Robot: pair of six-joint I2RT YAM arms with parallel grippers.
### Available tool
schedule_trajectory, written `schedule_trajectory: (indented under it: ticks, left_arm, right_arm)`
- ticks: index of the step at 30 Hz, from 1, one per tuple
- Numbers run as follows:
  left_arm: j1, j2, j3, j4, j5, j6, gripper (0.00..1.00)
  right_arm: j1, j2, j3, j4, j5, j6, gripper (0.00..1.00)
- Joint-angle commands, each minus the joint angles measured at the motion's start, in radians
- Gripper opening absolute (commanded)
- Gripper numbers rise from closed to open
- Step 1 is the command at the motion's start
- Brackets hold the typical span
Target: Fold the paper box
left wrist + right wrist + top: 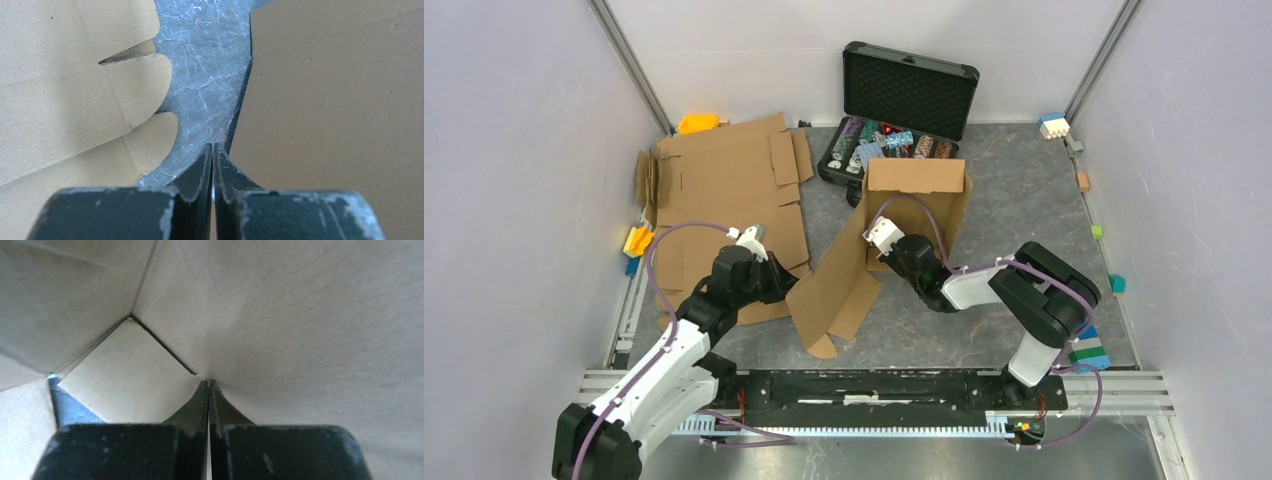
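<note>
Plainly, both pincers are pressed together: the paper box [844, 280] edge lies just right of the left gripper [213, 146]; its inner wall meets the right gripper [208, 382].

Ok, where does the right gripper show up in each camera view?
Top external: right gripper, centre, inside the standing paper box.
Right wrist: the gripper at bottom centre, shut, tips at the box's inner fold.
Left wrist: not in it; only the left gripper shows.
Shared landmark: the grey table, a sliver lower left in right wrist.
</note>
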Motion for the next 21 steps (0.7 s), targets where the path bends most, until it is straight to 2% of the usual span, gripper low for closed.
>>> schedule_trajectory:
  ticks: [1,11,21]
  left_arm:
    - [0.005,-0.021,0.0,0.036,0.016,-0.015,0.09]
    - [0.005,-0.032,-0.004,0.038,0.025,-0.02,0.09]
    - [0.005,-0.035,-0.006,0.04,0.042,-0.028,0.09]
  right_arm:
    - [-0.013,0.048,0.077,-0.081,-0.032,0.03,0.0]
    - [-0.013,0.056,0.049,-0.144,-0.024,0.077,0.0]
    - [-0.004,0.062,-0.018,-0.233,-0.019,0.237,0.0]
